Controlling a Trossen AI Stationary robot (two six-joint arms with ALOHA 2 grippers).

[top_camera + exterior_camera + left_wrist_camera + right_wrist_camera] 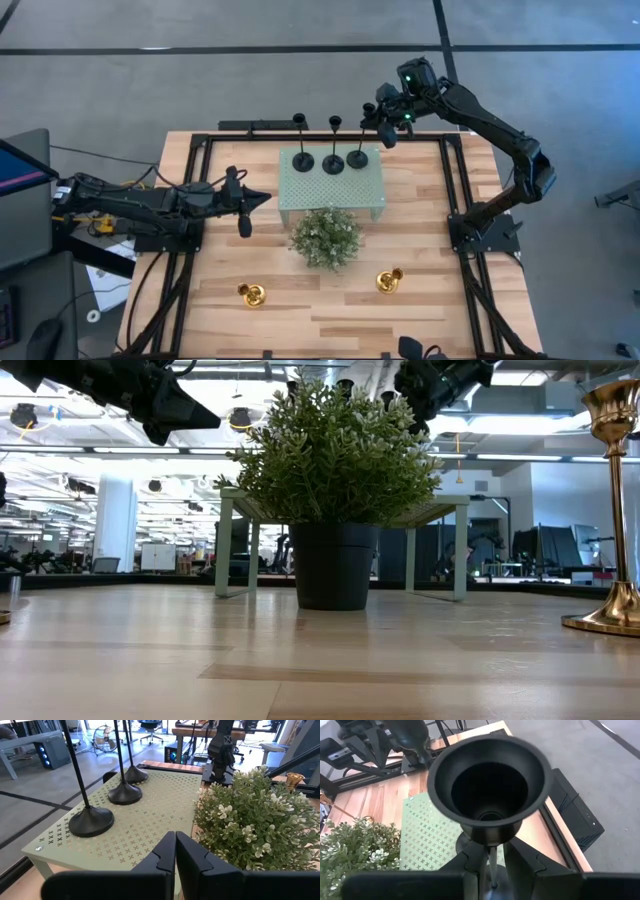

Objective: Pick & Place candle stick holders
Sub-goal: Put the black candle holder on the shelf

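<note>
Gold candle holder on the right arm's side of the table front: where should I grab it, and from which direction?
Grip the thin stem of the gold candle holder, between its cup and flared base. It stands upright, so come in level from the open right side; the plant crowds the other side.

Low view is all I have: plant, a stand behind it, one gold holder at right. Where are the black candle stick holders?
Observer: All three black candle stick holders stand in a row on the green perforated stand, behind the plant.
Operator: Right arm?
Observer: The right gripper is at the stem of the rightmost black holder, close under its cup.
Operator: Left arm?
Observer: The left gripper is shut and empty, hovering off the stand's left side.
</note>
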